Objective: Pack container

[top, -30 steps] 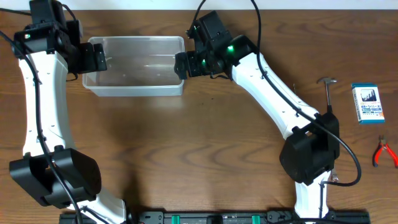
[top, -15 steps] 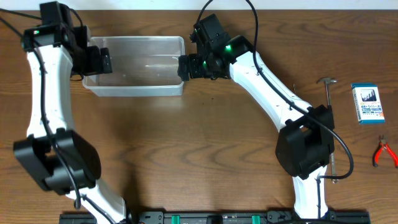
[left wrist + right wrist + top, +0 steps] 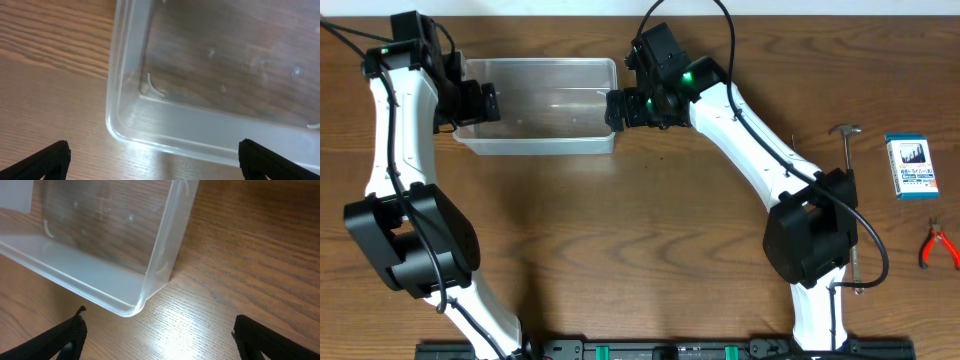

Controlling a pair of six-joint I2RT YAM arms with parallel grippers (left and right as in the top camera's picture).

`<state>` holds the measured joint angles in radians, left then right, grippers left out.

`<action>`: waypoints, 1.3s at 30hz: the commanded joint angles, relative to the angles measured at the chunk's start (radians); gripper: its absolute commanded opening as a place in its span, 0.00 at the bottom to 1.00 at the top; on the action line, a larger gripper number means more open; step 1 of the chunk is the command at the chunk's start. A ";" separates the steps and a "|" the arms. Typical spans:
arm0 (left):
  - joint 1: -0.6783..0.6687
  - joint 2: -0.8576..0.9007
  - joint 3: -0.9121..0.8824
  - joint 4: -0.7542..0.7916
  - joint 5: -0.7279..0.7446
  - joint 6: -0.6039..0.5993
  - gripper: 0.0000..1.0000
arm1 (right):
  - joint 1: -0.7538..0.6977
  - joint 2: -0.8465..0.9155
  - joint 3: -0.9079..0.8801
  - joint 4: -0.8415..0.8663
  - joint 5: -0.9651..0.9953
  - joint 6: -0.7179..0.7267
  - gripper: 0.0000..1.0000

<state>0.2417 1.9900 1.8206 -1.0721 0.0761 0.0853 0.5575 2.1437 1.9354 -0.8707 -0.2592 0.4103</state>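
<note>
The container (image 3: pixel 535 143) stands at about 11 o'clock on the worktop (image 3: pixel 620 240), upright with its mouth up, and nothing is seen inside it. Its short ends are flanked: the left end effector (image 3: pixel 482 101) is held at its 9 o'clock end and the right end effector (image 3: pixel 614 107) at its 3 o'clock end. In both wrist views the fingers (image 3: pixel 50 160) are spread wide, a corner of the tub's rim is framed between them, and no contact is shown, so both are judged open and nothing is gripped. This two-sided placement is judged to serve for steadying or shifting the tub, which looks light and would likely slide if pushed from one side only. Well apart, toward 3 o'clock on the worktop, a hammer (image 3: pixel 847 150), a small blue-and-white box (image 3: pixel 911 166) and red pliers (image 3: pixel 937 245) are laid out beyond the right arm's base. These are taken to be the things to pack, and none of them is yet in the tub
</note>
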 commanded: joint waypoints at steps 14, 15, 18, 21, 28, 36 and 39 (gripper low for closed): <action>0.006 0.019 0.004 0.140 0.013 0.014 0.98 | -0.017 0.000 0.026 -0.034 -0.011 -0.008 0.95; 0.006 0.019 0.004 0.151 0.013 0.014 0.98 | -0.018 0.000 0.026 -0.035 -0.011 -0.008 0.95; 0.006 0.019 0.004 0.162 0.013 0.014 0.98 | -0.019 0.000 0.026 -0.036 -0.011 -0.011 0.95; 0.006 0.019 0.004 0.162 0.013 0.014 0.98 | -0.020 0.000 0.026 -0.037 -0.011 -0.012 0.95; 0.006 0.019 0.004 0.188 0.013 0.014 0.98 | -0.020 0.000 0.026 -0.032 -0.011 -0.018 0.96; 0.016 0.019 0.004 0.230 0.013 0.015 0.48 | -0.020 0.000 0.026 0.007 -0.015 -0.042 0.96; 0.026 0.019 0.004 0.245 -0.019 0.014 0.06 | -0.020 0.000 0.026 0.007 -0.015 -0.042 0.96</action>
<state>0.2504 1.9903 1.8206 -0.8356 0.0776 0.0864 0.5518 2.1437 1.9354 -0.8665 -0.2626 0.3847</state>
